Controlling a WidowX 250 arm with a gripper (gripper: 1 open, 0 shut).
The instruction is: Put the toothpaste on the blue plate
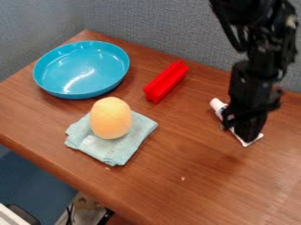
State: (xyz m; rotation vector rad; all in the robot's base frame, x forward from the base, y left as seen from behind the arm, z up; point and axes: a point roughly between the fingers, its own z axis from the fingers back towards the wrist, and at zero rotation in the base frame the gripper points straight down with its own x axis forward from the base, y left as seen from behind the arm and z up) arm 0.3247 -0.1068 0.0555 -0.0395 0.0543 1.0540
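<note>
We see the dark arm (261,53) come down on the right side of the brown counter (177,171), with its claw (245,132) pointing straight down. The claw is clenched on the toothpaste (219,107). Most of the tube is hidden behind the black fingers; a white end with a touch of red sticks out at the upper left of the claw, and a pale sliver shows beneath the fingertips. We cannot tell whether the tube is clear of the counter or only just resting on it.

The blue plate (53,83) sits at the far left corner of the counter, well apart from the claw and the tube, and there is nothing in its glossy hollow. Between plate and arm lies a red block (166,80), set on a slant, close to the plate's right edge but not touching it. Nearer to us, a pale teal folded cloth (108,143) lies below the plate, and on it rests a rounded orange object (111,117) — egg-shaped, standing on the cloth's middle. Cloth and red block are both apart from the claw.
</note>
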